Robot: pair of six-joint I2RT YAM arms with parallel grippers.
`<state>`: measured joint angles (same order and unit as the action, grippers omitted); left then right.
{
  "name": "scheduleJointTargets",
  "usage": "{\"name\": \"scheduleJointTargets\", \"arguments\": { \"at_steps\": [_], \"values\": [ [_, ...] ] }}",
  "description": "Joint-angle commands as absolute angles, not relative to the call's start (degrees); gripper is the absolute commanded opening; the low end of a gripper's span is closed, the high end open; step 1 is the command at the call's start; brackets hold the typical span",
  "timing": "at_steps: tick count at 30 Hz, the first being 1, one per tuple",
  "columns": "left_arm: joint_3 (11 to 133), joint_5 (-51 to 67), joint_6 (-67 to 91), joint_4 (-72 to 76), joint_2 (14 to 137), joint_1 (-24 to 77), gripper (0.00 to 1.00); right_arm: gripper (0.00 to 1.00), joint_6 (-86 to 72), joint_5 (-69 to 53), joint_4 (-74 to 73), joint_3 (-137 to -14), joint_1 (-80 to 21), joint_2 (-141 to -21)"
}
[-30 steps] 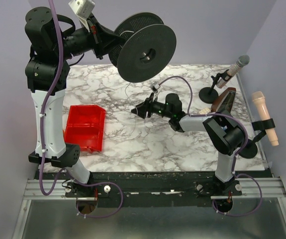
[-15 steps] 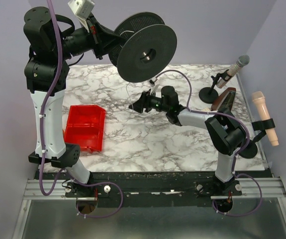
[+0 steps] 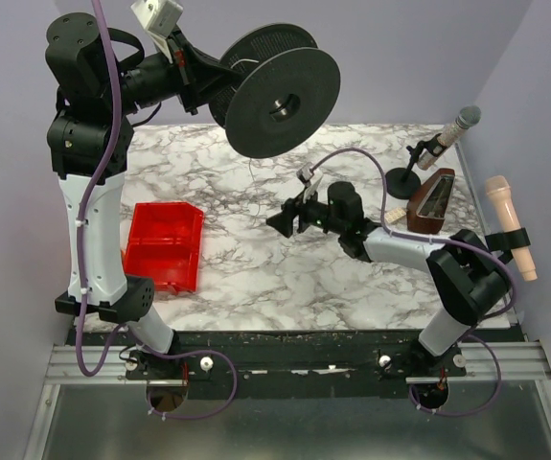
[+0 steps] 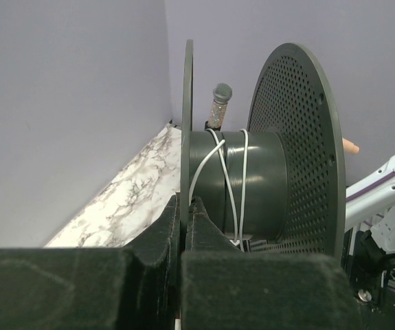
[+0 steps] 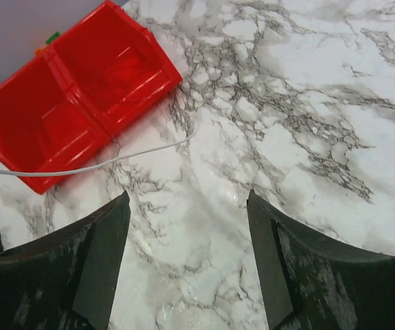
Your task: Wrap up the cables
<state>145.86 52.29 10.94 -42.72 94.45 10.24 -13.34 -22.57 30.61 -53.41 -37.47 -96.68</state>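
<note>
My left gripper [image 3: 196,79] is shut on the flange of a black spool [image 3: 277,93] and holds it high above the table's far side. In the left wrist view the fingers [image 4: 200,223] clamp the thin left flange [image 4: 186,130]. A few turns of white cable [image 4: 229,180] lie round the spool hub. My right gripper [image 3: 281,222] is open and empty, low over the table's middle. In the right wrist view the loose cable [image 5: 115,162] runs from the left edge to a free end ahead of the gripper [image 5: 187,196], apart from it.
A red two-compartment bin [image 3: 165,244] sits at the left and also shows in the right wrist view [image 5: 73,103]. At the right stand a grey microphone on a stand [image 3: 443,139], a brown metronome [image 3: 435,199] and a peach microphone [image 3: 510,225].
My right gripper went left and up toward the hanging cable, then drew back right and toward the near side. The left arm and spool have not moved.
</note>
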Motion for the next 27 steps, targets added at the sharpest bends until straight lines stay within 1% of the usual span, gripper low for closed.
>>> {"name": "scheduleJointTargets", "arguments": {
  "at_steps": [1, 6, 9, 14, 17, 20, 23, 27],
  "values": [
    [148.62, 53.26, 11.86, -39.38, 94.48, 10.2, 0.0, 0.77, -4.92, -18.54, 42.77, -45.89, -40.68, -93.69],
    [148.62, 53.35, 12.57, -38.5, 94.48, 10.2, 0.0, 0.78, 4.82, -22.32, 54.64, -42.9, -48.68, -95.45],
    [148.36, 53.61, 12.48, -38.76, 94.13, 10.2, 0.0, 0.79, 6.33, -24.78, 63.35, -40.52, -50.45, -96.94],
    [148.27, 53.79, 12.31, -39.02, 93.69, 10.2, 0.0, 0.8, 8.52, -29.96, 62.41, -42.01, -51.15, -98.08],
    [148.27, 53.88, 12.22, -39.11, 93.6, 10.2, 0.0, 0.8, 9.84, -30.67, 60.65, -42.54, -51.33, -97.91],
    [148.18, 53.96, 12.22, -39.02, 93.6, 10.2, 0.0, 0.8, 12.39, -31.38, 55.39, -43.85, -51.33, -97.38],
    [148.36, 54.14, 12.39, -38.85, 93.6, 10.2, 0.0, 0.81, 11.08, -28.4, 59.49, -42.28, -51.33, -97.12],
    [148.54, 54.49, 12.57, -38.41, 93.87, 10.2, 0.0, 0.8, 5.82, -26.64, 63.0, -44.47, -51.33, -98.52]
  ]
}}
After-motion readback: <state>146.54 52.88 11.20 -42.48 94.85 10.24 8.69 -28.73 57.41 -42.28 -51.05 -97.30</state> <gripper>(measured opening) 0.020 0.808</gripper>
